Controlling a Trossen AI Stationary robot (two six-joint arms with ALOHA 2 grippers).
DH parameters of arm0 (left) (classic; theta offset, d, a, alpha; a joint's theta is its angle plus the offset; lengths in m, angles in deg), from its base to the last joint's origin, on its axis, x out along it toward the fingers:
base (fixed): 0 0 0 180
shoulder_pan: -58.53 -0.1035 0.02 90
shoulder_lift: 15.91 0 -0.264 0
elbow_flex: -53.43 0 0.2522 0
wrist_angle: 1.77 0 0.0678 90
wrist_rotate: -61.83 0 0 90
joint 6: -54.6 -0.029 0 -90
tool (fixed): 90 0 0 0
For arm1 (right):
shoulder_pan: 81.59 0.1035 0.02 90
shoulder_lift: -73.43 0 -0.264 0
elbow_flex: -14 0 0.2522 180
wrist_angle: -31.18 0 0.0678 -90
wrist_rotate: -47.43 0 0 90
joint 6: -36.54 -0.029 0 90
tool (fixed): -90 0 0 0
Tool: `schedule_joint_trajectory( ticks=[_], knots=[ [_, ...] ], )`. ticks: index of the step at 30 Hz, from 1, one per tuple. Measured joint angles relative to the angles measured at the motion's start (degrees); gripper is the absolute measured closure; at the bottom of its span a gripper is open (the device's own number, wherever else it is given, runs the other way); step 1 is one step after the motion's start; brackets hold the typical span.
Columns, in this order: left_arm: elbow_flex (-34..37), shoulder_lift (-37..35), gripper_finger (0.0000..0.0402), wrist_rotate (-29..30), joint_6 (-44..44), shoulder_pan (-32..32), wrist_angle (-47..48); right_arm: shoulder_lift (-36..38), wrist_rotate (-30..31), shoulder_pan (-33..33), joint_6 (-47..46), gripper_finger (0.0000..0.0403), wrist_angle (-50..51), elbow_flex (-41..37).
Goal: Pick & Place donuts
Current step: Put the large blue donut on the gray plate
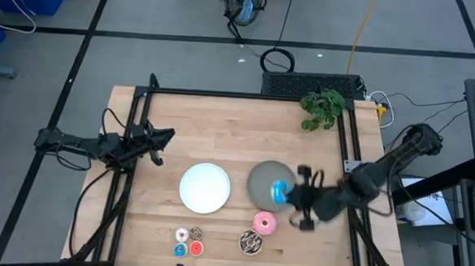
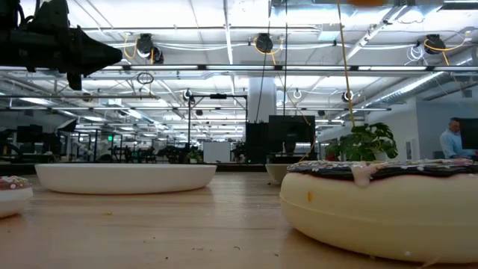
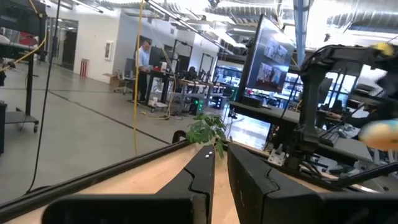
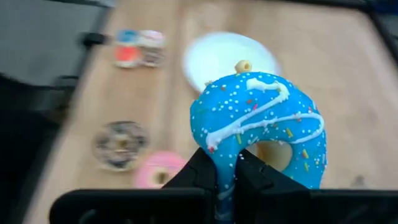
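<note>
My right gripper (image 1: 287, 194) is shut on the blue sprinkled donut (image 1: 280, 192) over the right part of the grey-green plate (image 1: 261, 180). On the table near the near edge lie the pink donut (image 1: 264, 223), the brown drizzled donut (image 1: 251, 243) and several tiny donuts (image 1: 189, 241). The round white plate (image 1: 204, 187) lies left of the grey-green one. My left gripper (image 1: 169, 135) waits slightly open above the table's left part, touching nothing. In the low view the brown drizzled donut (image 2: 381, 202) fills the foreground. My right gripper pinches the blue donut's ring wall (image 4: 225, 163) between its two fingers (image 4: 202, 169), on one side of the hole. The fingers come from the table's right, pointing left. The donut stands on edge in the hold, its hole (image 4: 273, 154) facing the wrist camera, over the grey-green plate.
A green plant (image 1: 322, 106) stands at the far right corner of the table. Dark frame rails run along the left (image 1: 132, 127) and right (image 1: 353, 139) sides. Bare wood lies across the far half of the table (image 1: 238, 125).
</note>
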Motion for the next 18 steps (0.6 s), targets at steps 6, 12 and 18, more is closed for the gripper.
schedule_joint_trajectory(
  ticks=[6,12,18],
  knots=[
    [0.0,0.0,0.0353,0.0,-0.3,0.0,0.0,-1.0,-1.5,-9.8,1.5,0.0388,4.9,0.0],
    [0.0,0.0,0.0353,0.0,-0.4,0.0,-0.1,-3.5,-6.9,-14.0,2.3,0.0388,7.0,0.0],
    [0.0,0.0,0.0353,0.1,-0.4,0.0,-0.1,-7.9,-7.8,-16.1,3.2,0.0388,10.1,-1.0]
  ],
)
